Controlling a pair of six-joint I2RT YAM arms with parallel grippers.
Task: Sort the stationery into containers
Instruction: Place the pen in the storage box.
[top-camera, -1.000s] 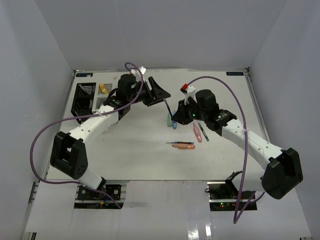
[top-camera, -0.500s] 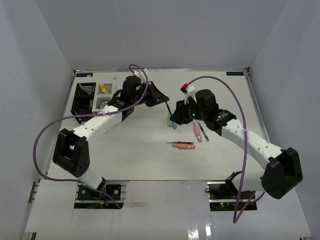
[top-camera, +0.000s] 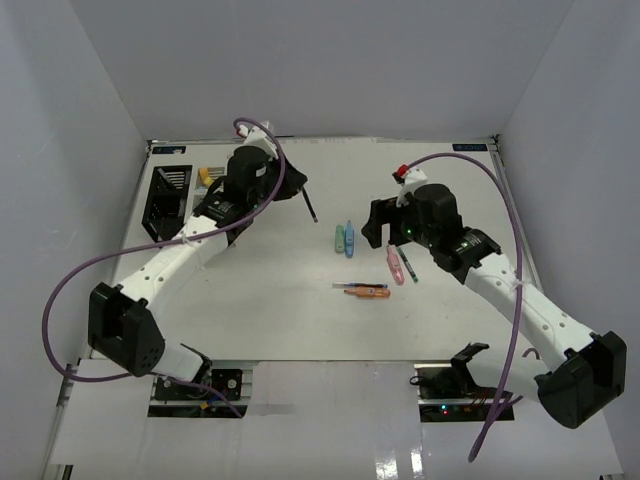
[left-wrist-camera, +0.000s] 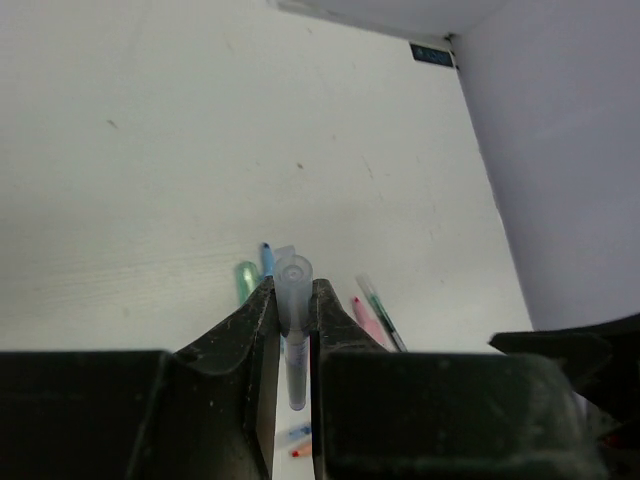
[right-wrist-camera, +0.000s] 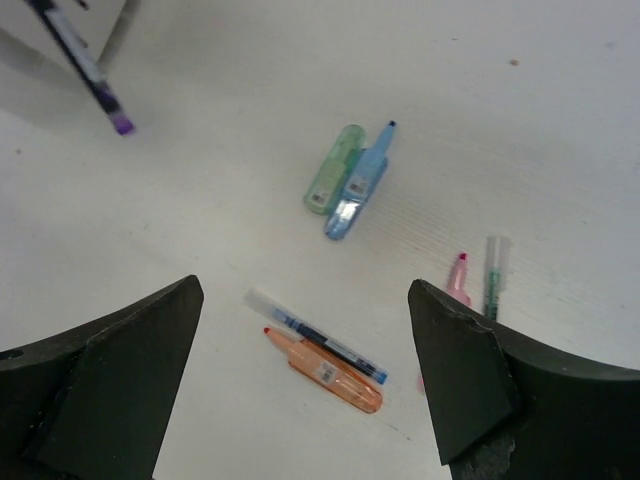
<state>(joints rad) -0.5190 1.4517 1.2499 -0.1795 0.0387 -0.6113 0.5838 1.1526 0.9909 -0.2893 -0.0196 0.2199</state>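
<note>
My left gripper (top-camera: 292, 184) is shut on a thin dark pen (top-camera: 309, 207), held above the table at the back left; in the left wrist view the pen (left-wrist-camera: 293, 310) stands clamped between the fingers. My right gripper (top-camera: 373, 224) hangs open and holds nothing, and in its wrist view the right gripper (right-wrist-camera: 305, 290) hovers over an orange marker (right-wrist-camera: 335, 372) and a blue pen (right-wrist-camera: 320, 338). A green marker (top-camera: 339, 238) and a blue marker (top-camera: 349, 240) lie side by side. A pink marker (top-camera: 394, 266) lies beside a green pen (top-camera: 408, 265).
The black container (top-camera: 166, 200) stands at the far left. The white container beside it is mostly hidden behind my left arm; a corner with a yellow item (top-camera: 205, 176) shows. Purple cables loop above both arms.
The left gripper shut on the pen and carried it left. The right gripper opened, let the pen go and drew back to the right.
</note>
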